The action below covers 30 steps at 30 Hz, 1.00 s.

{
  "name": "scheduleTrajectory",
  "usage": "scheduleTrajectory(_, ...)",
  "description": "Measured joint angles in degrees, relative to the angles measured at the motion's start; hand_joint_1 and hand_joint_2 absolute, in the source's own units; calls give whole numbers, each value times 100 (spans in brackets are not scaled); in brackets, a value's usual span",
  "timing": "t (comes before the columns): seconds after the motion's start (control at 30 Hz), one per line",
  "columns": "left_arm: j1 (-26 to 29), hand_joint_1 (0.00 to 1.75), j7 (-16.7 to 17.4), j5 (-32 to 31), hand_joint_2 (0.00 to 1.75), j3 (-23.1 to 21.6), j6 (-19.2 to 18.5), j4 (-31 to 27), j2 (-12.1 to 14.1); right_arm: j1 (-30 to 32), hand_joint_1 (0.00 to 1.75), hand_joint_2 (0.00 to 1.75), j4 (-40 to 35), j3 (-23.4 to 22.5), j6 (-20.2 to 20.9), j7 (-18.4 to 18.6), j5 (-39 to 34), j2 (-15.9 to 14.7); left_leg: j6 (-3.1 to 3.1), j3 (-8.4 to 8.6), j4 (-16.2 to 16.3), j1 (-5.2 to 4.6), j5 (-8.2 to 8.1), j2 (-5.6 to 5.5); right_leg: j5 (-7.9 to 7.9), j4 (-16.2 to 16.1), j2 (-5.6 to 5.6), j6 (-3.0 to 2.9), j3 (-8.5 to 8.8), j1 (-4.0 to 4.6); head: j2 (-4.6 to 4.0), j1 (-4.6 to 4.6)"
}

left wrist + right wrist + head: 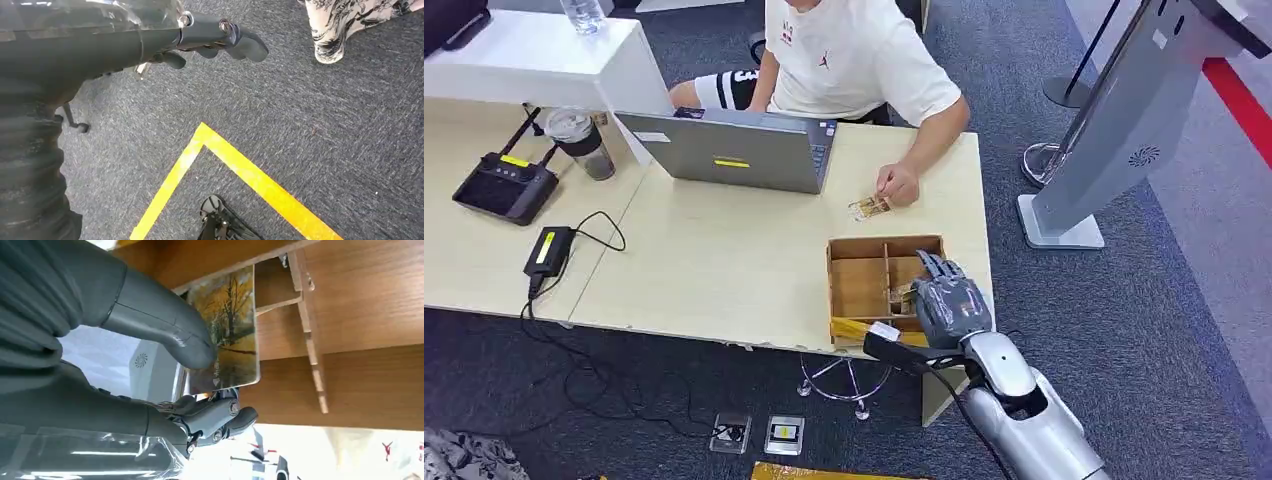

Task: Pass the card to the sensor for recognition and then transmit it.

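Your right hand [951, 303], lower right of the frame, pinches the card [231, 330] inside the wooden box [861, 290]; lift upward; left hand [210, 37] hangs with nothing in it, fingers loosely curled.

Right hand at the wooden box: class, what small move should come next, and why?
Probably a short lift, drawing the card out of the wooden box. The right hand sits over the box's compartments, thumb pressed on the card's face, fingers behind it, so it seems gripped but not yet raised.
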Motion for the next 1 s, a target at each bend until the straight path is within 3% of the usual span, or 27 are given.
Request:
scheduleTrajectory(0.2,0,0,0,0,175,0,24,0,-2,-21,175,175,-234,-136,-285,4,-153,0,0,0,0,0,0,0,1,1,0,1,1,0,0,0)
scheduleTrajectory(0.5,3,0,-135,-7,175,0,94,0,-39,-270,175,175,-957,-682,-1838,-413,-937,18,0,0,1,0,1,0,2,0,0,1,1,-1,0,0)
scheduleTrajectory(0.67,2,0,-251,-26,175,0,81,0,-70,-439,175,175,-1117,-931,-2103,-525,-1049,79,0,0,1,0,0,0,2,1,0,1,1,-1,0,0)
scheduleTrajectory(0.8,2,0,-319,-57,175,0,74,0,-94,-618,175,175,-1108,-1012,-2360,-671,-1125,159,0,-1,0,0,1,-1,2,2,0,1,1,0,0,0)
scheduleTrajectory(1.0,-11,0,-365,-114,175,-4,59,-2,-131,-1232,175,175,-447,-1082,-3361,-1217,-1798,398,0,-2,0,0,1,-1,2,3,0,1,1,0,0,0)
